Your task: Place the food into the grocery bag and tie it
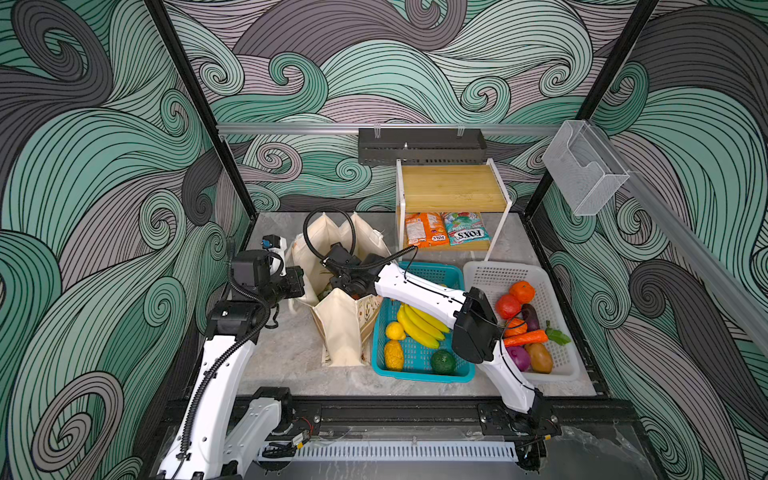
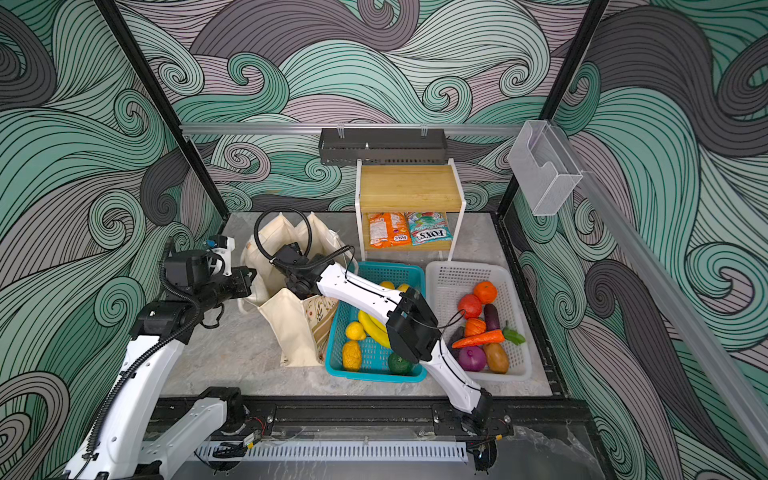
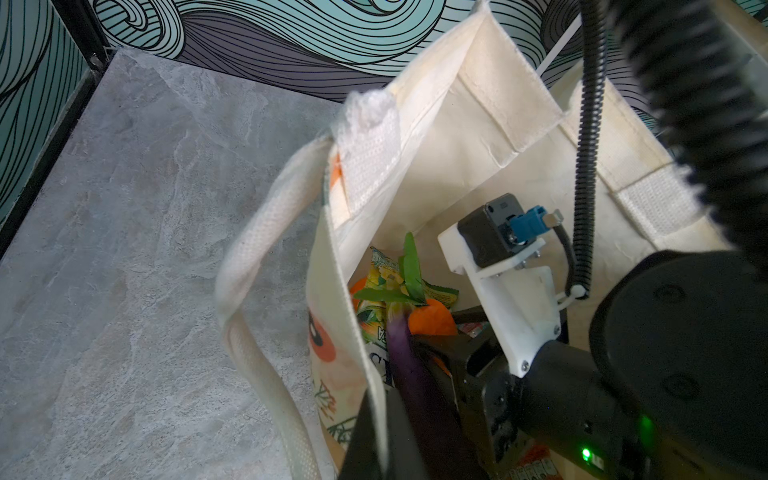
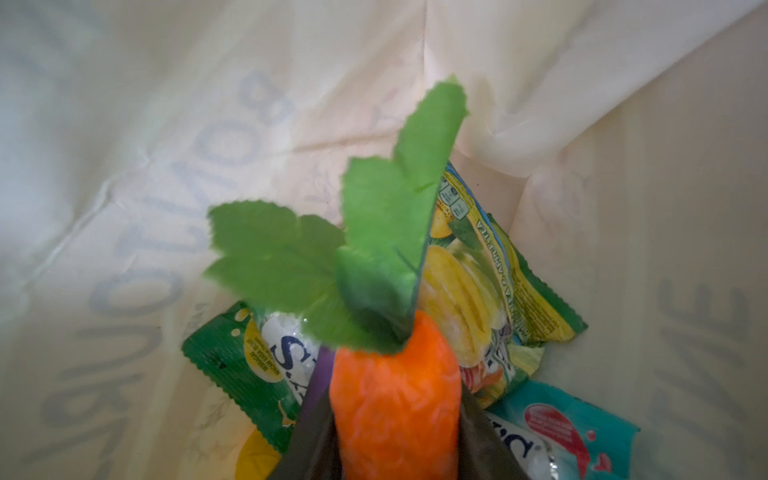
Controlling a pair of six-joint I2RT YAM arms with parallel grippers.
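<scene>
Now the right gripper (image 4: pixel 395 419) reaches down inside the cream canvas grocery bag (image 1: pixel 345 332) with floral print. The bag stands open at the centre of both top views, just left of the teal plastic basket (image 1: pixel 419 377). The two dark fingers (image 4: pixel 309 432) are at the sides of an orange toy carrot (image 4: pixel 395 374), and the jaws are opening around it, with its green leaves toward the floor of the bag. Under the carrot lie a glossy green snack packet (image 4: pixel 232 361), a yellow-green packet (image 4: pixel 478 291) and a teal packet (image 4: pixel 582 440). A purple toy eggplant (image 3: pixel 401 357) leans just beside the carrot. The left gripper (image 1: pixel 298 283) is fully closed and pinches the left rim of the bag. Yellow toy bananas (image 1: pixel 419 326) lie in the teal basket, and an orange snack packet (image 1: pixel 426 230) lies on the low shelf of the bamboo rack (image 1: pixel 453 187) at the upper middle.
</scene>
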